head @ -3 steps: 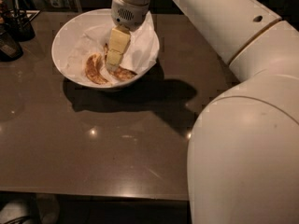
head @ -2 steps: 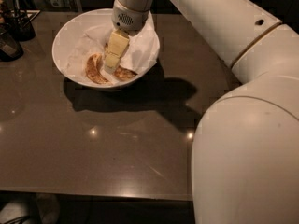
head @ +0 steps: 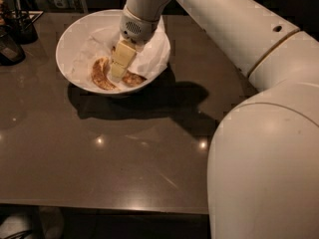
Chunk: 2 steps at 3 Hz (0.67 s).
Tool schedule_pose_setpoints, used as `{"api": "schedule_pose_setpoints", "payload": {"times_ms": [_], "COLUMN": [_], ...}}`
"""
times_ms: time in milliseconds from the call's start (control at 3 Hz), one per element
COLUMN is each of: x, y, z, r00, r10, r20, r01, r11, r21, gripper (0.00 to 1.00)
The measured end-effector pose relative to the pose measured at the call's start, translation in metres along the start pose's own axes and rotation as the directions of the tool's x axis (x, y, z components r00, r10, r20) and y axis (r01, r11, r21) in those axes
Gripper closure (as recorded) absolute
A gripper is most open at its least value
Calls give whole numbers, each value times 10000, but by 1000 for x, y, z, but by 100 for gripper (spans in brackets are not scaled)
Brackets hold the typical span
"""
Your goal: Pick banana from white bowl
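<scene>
Nearest, the arm [head: 264,148] fills the lower right of the frame, and the front edge of the worktop [head: 99,153] runs along the bottom. Between that edge and the bowl lies a broad stretch of dark worktop with nothing on it, so I judge there is plenty of room to carry something out toward the near side or the right. Further back, at upper left, the bowl [head: 67,39] stands well in from the front edge. The banana [head: 99,75] lies inside it on the paper [head: 149,59], along the near left of the floor and not yet lifted. The gripper [head: 118,69] reaches down into the bowl from above, its tip low between the banana and a shorter banana [head: 132,78] to its right, close to both. Whether the jaws are apart or clamped on anything I cannot tell. As I read it, the reach is made, and the grip, the lift over the rim and the carry are left. Beyond, dark containers [head: 15,34] crowd the far left edge, so that side is tighter.
</scene>
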<state>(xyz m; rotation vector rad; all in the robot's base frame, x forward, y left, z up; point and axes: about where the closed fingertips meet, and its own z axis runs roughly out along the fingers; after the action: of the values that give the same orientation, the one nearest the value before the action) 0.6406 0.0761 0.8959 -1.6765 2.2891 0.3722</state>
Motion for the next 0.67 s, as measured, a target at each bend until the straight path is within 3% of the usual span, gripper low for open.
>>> {"api": "schedule_pose_setpoints", "payload": {"times_ms": [667], "x": [-1], "y": [-3], "z": [6], "r00": [9993], "r10": [265], "r20": [-255], "r01": [-262], "r11": [9996], "r21": [102], "gripper": [43]}}
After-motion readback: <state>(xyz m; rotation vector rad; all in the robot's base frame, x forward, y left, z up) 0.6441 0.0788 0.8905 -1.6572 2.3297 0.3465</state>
